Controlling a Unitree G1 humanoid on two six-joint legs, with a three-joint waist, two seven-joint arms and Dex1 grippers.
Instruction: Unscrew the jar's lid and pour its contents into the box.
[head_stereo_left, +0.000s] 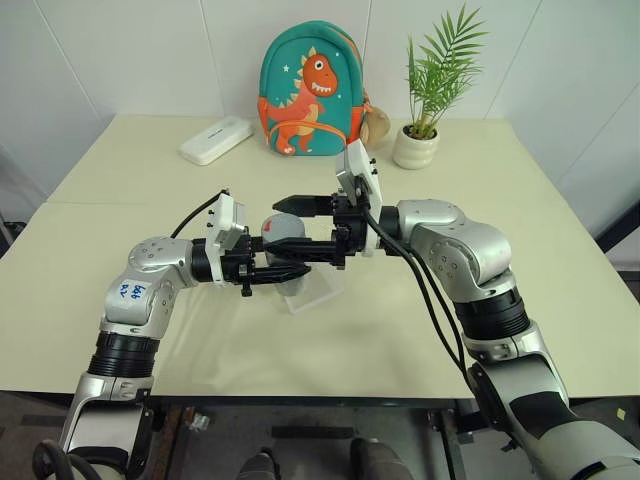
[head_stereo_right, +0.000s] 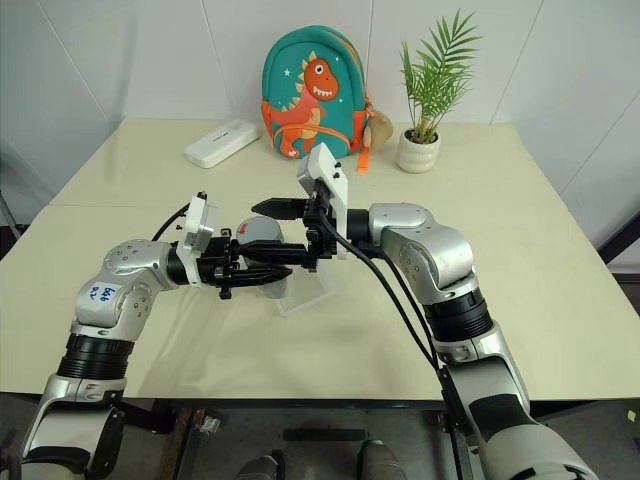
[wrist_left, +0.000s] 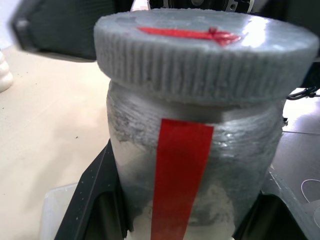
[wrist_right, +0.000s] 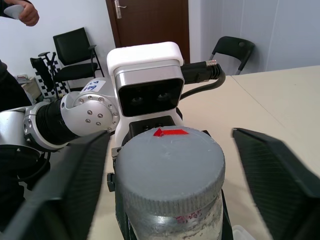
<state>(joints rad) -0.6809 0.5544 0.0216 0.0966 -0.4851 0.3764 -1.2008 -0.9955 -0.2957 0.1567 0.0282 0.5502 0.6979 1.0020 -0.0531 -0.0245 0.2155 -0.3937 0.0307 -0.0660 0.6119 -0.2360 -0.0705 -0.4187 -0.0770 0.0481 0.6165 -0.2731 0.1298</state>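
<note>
Left wrist view has the left gripper (head_stereo_left: 285, 270) clamped on the jar (wrist_left: 195, 170), held above the box (head_stereo_left: 312, 292); right gripper (wrist_right: 172, 165) straddles the lid (wrist_right: 172, 162), fingers apart, not touching.

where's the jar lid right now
The lid is on the jar, which the left gripper holds above the box at mid-table; the right gripper's fingers flank it without touching.

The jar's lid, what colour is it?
Grey, with a red mark on top; the lid shows best in the left wrist view.
</note>
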